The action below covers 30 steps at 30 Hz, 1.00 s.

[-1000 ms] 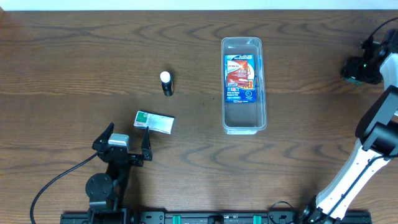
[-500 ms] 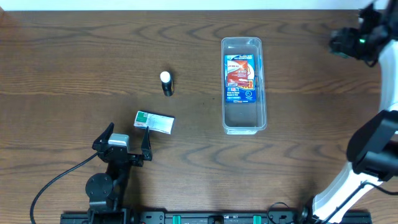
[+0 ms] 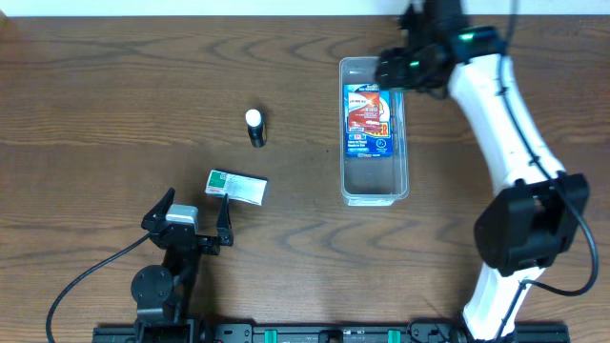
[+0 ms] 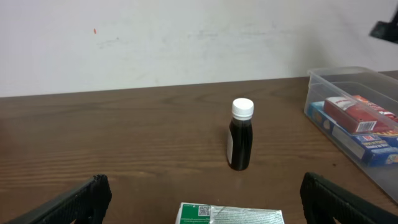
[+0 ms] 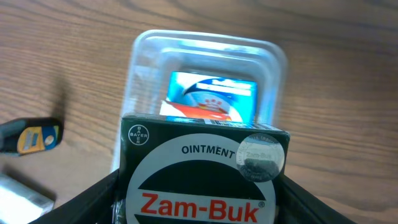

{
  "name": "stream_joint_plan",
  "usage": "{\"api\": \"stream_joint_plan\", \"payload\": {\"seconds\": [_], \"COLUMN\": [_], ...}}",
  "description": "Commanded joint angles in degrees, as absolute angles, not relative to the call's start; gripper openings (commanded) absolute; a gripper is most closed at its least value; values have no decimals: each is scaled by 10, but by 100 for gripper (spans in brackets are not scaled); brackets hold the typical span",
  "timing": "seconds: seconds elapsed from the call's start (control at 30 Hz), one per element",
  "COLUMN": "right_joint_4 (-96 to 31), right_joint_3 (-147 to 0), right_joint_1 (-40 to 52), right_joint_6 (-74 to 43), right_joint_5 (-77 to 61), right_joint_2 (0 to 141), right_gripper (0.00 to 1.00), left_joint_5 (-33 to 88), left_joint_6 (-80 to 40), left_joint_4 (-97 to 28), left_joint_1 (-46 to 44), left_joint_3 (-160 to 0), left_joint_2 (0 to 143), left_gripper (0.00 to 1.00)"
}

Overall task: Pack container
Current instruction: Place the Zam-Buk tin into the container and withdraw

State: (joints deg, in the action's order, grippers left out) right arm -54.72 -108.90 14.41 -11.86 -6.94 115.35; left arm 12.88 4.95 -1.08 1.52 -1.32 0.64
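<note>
Overhead: shows the container (image 3: 374,181) lying right of centre on the wooden table (image 3: 114,86), long side running from near to far. Holds a flat blue and red packet (image 3: 368,119) in its far half. Shows the right gripper (image 3: 398,69) over the far end of the container, arm stretched across from the right side. Cannot tell from above what sits between its fingers. Shows the left gripper (image 3: 194,206) low at the near left, fingers spread wide and clamped on nothing. Finds a green and white packet (image 3: 236,187) just beyond it, touching neither finger. Further out, finds a small dark bottle (image 3: 255,128) with a white cap, well apart from the container.

Left wrist: looks across the table at the bottle standing upright. Catches the green and white packet lying flat at the lower edge, between the two spread fingers. Catches the container at the right, with the blue and red packet inside.

Right wrist: looks down on one rounded end of the container, with the blue and red packet showing inside. Shows a dark green box (image 5: 205,168) printed "Zam-Buk" and "Ointment", pinched at its sides between the two fingers. Covers the lower part of the container in this view. Cannot tell whether the box touches the container.
</note>
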Motion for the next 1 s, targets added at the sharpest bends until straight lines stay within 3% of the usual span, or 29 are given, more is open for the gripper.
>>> {"api": "stream_joint_plan", "payload": {"seconds": [0.0, 0.67, 0.83, 0.97], "right_joint_4": [-537, -496, -507, -554], "right_joint_3": [-1090, -1091, -1091, -1091], "right_joint_1": [183, 215, 197, 164], "right_joint_6": [-167, -186, -186, -184], "right_joint_5": [34, 75, 75, 105], "right_joint_2": [1148, 1194, 1156, 1109], "right_gripper": [70, 75, 84, 98], "left_joint_5": [130, 130, 130, 130], "left_joint_6": [53, 53, 53, 53], "left_joint_4": [-29, -29, -29, -29], "left_joint_1": [19, 19, 19, 19], "left_joint_3": [-2, -2, -2, -2], "left_joint_2": [6, 6, 6, 6], "left_gripper": [98, 98, 98, 98]}}
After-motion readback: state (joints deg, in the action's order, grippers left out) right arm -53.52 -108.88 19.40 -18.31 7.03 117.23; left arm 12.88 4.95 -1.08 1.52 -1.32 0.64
